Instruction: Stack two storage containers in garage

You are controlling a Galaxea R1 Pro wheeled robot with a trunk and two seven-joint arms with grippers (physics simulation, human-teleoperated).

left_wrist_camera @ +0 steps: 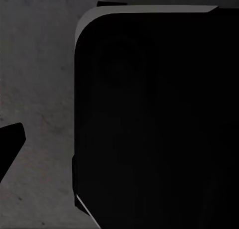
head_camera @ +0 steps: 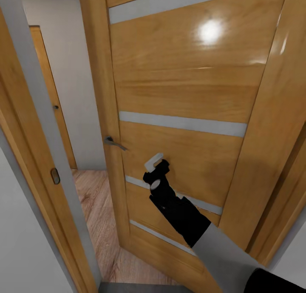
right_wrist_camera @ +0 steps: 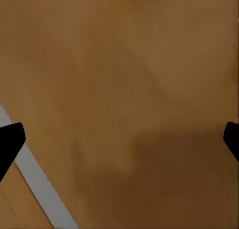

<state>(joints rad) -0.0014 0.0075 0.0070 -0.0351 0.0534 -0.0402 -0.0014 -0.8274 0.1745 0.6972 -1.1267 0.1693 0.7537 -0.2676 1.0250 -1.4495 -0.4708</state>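
A wooden door (head_camera: 178,114) with pale horizontal inlay strips (head_camera: 182,123) was seen standing ajar across most of the head view, a bright light spot being reflected near its top at about one o'clock. A dark lever handle (head_camera: 114,142) was fixed on its left stile, at roughly nine o'clock from the right gripper (head_camera: 155,169). That gripper was held up close to the door panel on a black and grey arm reaching in from five o'clock. In the right wrist view its two fingertips (right_wrist_camera: 10,144) were seen far apart at opposite edges, so the claw was spread wide with nothing between them, and the door surface with one pale strip (right_wrist_camera: 40,186) was faced closely. Through the gap at the left, a strip of light wood-plank flooring (head_camera: 95,208) and a pale wall (head_camera: 72,72) were visible, with a second wooden door (head_camera: 53,101) beyond at ten o'clock. A door frame (head_camera: 29,127) with a strike plate (head_camera: 55,176) was seen at eight o'clock. In the left wrist view one dark fingertip (left_wrist_camera: 10,144) was seen over mottled grey concrete floor (left_wrist_camera: 40,99) beside a large black rounded body (left_wrist_camera: 159,119) (probably the robot's own base); whether the left claw was open could not be told. The two storage containers could not be located.
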